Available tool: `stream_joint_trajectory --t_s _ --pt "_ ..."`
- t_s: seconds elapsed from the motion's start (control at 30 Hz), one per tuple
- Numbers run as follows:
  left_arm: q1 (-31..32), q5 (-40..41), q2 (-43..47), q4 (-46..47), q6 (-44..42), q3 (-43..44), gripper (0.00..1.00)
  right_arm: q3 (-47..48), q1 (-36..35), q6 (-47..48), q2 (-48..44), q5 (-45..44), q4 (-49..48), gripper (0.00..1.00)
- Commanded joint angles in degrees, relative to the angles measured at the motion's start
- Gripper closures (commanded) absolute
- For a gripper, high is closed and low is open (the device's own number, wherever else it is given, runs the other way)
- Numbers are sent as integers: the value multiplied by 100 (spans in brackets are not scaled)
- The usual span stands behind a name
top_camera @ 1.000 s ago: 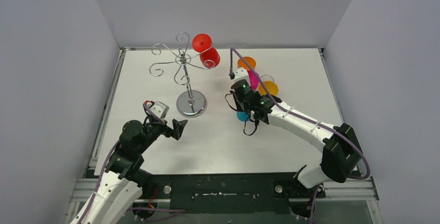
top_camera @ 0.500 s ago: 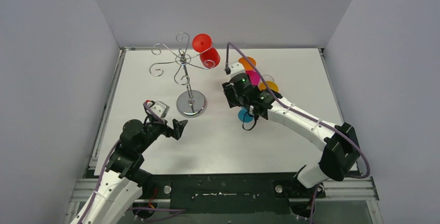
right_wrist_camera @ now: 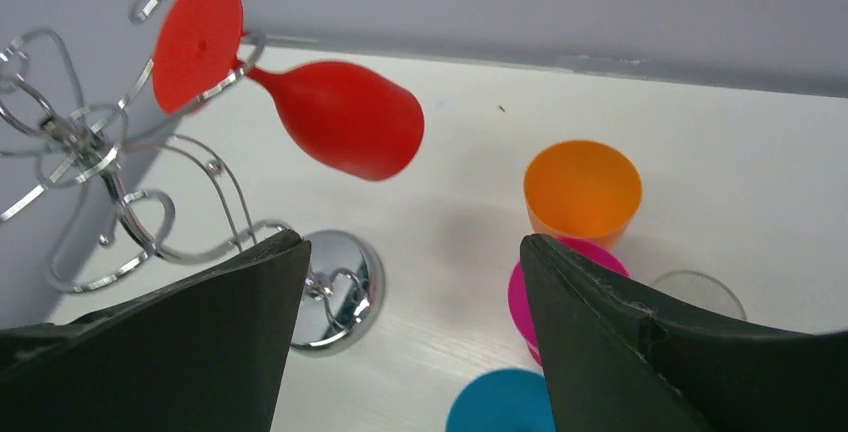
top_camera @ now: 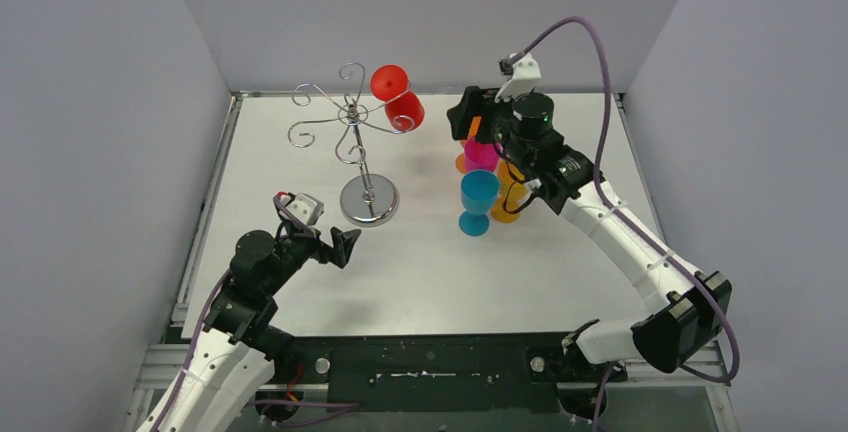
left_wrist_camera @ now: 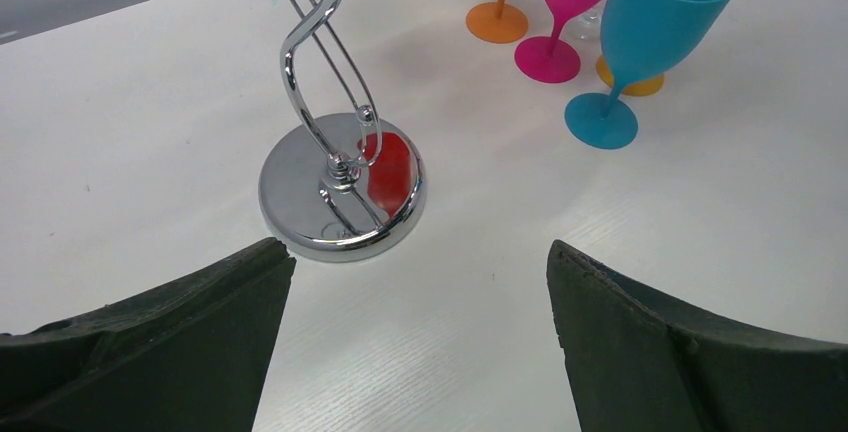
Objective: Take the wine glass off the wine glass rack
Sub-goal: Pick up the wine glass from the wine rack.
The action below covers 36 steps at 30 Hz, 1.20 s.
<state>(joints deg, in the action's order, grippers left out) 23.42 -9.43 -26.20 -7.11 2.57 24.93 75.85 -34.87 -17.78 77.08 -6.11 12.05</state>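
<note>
The wine glass rack [top_camera: 350,124] is a silver wire stand with a round shiny base [top_camera: 368,201]. A red wine glass [top_camera: 398,100] hangs upside down from its right arm. In the right wrist view the red wine glass [right_wrist_camera: 345,117] sits ahead and above the open fingers, its foot [right_wrist_camera: 198,42] caught in the wire curls. My right gripper [top_camera: 460,117] hovers open and empty just right of the red glass. My left gripper [top_camera: 345,247] is open and low, a little short of the rack base [left_wrist_camera: 342,187].
A blue glass [top_camera: 478,200] stands upright right of the rack, with a pink glass [top_camera: 481,156] and orange glasses [top_camera: 510,197] behind it. A clear glass [right_wrist_camera: 700,292] stands beside them. Walls close in the table on three sides.
My right gripper has opened and let go of the blue glass, which now stands on the table. The arm rose and swung back toward the red glass. The left arm has not moved.
</note>
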Motion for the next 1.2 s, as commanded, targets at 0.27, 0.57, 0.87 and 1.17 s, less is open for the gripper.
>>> stream_joint_trajectory --t_s 0.27,0.57,0.87,1.17 --pt "-122 269 62 94 -11 213 3 1862 641 -1434 1783 2759 -1561 21" --pt "-213 91 -105 114 55 223 3 3298 644 -1587 3089 3642 -1480 29" --pt "-345 -96 -259 83 79 262 3 4199 596 -1233 3750 3753 -863 50" --pt "-451 -206 -265 105 86 242 3 4217 587 -1086 3675 3530 -713 70"
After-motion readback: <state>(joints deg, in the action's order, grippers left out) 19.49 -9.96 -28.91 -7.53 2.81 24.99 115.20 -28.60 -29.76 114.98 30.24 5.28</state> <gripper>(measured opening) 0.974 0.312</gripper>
